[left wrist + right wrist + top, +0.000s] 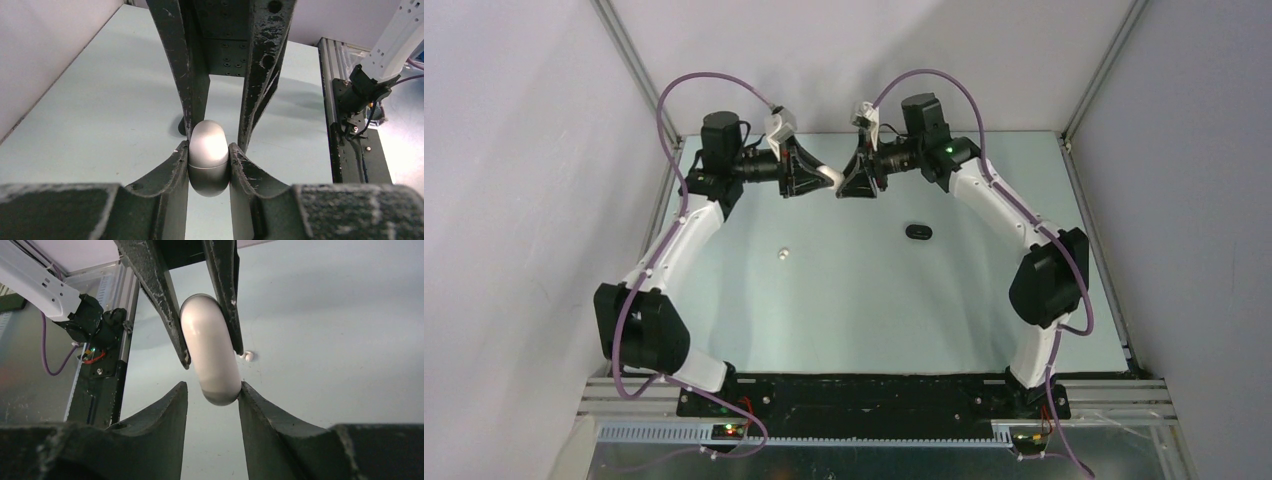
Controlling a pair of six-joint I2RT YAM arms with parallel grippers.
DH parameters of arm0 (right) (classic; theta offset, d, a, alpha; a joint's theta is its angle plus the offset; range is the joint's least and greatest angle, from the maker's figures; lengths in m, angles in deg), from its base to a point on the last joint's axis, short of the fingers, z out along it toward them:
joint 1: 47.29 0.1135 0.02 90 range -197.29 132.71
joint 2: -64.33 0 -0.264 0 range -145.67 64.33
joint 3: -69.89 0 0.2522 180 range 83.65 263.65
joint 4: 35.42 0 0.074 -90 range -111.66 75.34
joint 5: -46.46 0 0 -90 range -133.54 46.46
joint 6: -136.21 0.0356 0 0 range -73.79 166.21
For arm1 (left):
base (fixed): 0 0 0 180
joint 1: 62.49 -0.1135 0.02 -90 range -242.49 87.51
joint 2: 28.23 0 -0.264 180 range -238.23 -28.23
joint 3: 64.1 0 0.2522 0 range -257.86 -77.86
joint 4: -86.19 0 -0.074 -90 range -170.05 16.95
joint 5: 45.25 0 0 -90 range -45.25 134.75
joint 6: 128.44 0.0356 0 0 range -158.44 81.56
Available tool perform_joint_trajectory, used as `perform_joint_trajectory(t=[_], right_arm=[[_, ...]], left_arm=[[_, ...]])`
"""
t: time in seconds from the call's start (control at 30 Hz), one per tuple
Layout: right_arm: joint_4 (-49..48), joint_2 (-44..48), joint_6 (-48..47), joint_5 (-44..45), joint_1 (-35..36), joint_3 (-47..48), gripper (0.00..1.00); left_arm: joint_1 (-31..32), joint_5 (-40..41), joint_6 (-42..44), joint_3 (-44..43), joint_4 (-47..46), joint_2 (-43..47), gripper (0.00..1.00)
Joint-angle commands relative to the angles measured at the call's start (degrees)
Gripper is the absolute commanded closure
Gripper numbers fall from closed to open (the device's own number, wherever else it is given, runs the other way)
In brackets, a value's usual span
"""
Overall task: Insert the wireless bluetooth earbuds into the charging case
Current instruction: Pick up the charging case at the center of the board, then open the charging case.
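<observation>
My left gripper (822, 178) is shut on a closed white oval charging case (831, 179), held in the air over the far middle of the table. In the left wrist view its jaws (208, 150) pinch the case (208, 157) on both sides. My right gripper (846, 184) faces it. In the right wrist view it (213, 387) is open around the case's end (210, 355): one finger touches the case, the other stands apart. One white earbud (782, 253) lies on the table, and it shows in the right wrist view too (248, 356). No other earbuds show.
A black oval charging case (918, 231) lies closed on the table right of centre; a dark shape (180, 126) behind the fingers in the left wrist view may be the same case. White walls and metal frame posts surround the table.
</observation>
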Motion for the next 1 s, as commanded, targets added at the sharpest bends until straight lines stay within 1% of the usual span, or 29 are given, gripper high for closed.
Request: perform_joint_trajectory(t=[0.0, 0.13, 0.2, 0.23, 0.27, 0.3, 0.33, 0.4, 0.47, 0.63, 0.8, 0.9, 0.97], right_arm=[[-4.2, -0.5, 2.8, -0.9, 0.7, 3.4, 0.55], [-5.4, -0.7, 3.6, -0.9, 0.6, 3.4, 0.55], [-5.4, -0.8, 3.7, -1.6, 0.6, 3.4, 0.63], [-5.5, -0.9, 3.8, -2.4, 0.5, 3.4, 0.74], [-5.5, -0.8, 3.9, -2.7, 0.5, 3.4, 0.80], [-5.6, -0.7, 3.8, -3.1, 0.4, 3.2, 0.93], [-5.6, -0.6, 3.8, -3.0, 0.4, 3.1, 1.00], [-6.3, -0.1, 4.3, -2.3, 0.1, 2.4, 1.00], [-7.4, 0.7, 4.9, -1.8, -0.4, 1.4, 1.00], [-8.2, 1.0, 5.3, -1.7, -1.1, 0.7, 1.00], [-8.0, 1.1, 5.2, -1.8, -0.9, 0.5, 1.00], [-7.9, 1.2, 5.1, -1.8, -0.8, 0.4, 1.00], [-7.5, 1.1, 4.7, -1.8, -0.9, 0.3, 1.00]], left_arm=[[0.6, -1.3, 1.4, -0.3, -0.5, 1.7, 1.00], [0.7, -1.6, 0.4, -0.7, -0.4, 1.0, 1.00], [0.8, -1.7, -0.3, -1.0, -0.4, 0.7, 1.00], [0.7, -1.7, -0.5, -1.1, -0.4, 0.4, 0.98], [0.7, -1.5, -1.0, -1.3, -0.4, 0.4, 0.91], [0.7, -0.7, -1.7, -1.4, -0.3, 0.3, 0.83], [0.7, -0.1, -2.1, -1.3, -0.2, 0.3, 0.67], [0.6, 1.3, -2.7, -1.0, 0.1, 0.6, 0.54], [0.4, 2.1, -2.9, -0.7, 0.7, 0.9, 0.50], [-0.5, 2.1, -3.9, -1.1, 1.6, 0.1, 0.52], [-0.6, 1.7, -4.9, -1.7, 1.8, -0.8, 0.60], [-0.6, 1.1, -4.8, -1.9, 1.9, -1.2, 0.69], [-0.6, 0.8, -4.9, -2.2, 2.0, -1.3, 0.72]])
